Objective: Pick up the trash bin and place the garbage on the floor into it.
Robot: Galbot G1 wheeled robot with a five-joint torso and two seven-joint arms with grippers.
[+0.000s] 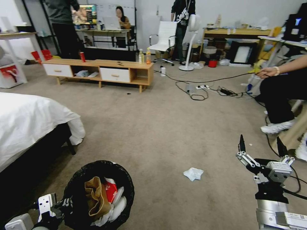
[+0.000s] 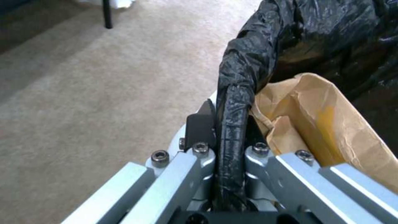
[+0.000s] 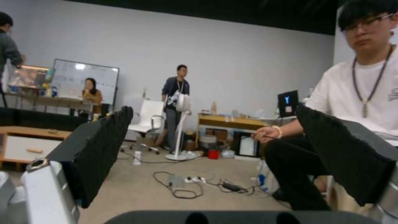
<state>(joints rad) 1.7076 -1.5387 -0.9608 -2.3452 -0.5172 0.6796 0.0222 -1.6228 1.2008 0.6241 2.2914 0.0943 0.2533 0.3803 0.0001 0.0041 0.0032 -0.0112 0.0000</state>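
Beside the bed (image 1: pixel 28 121), the left gripper (image 2: pixel 227 124) has its fingers clamped on the trash bin (image 1: pixel 97 195) rim. The thin grip may slip. The right gripper (image 1: pixel 260 148), fingers apart, hangs high to the right of the tissue (image 1: pixel 193 173) and could miss it.

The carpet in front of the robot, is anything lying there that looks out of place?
Yes. One crumpled white tissue lies loose on the carpet, between the trash bin gripped at its rim by the left gripper and the open right gripper.
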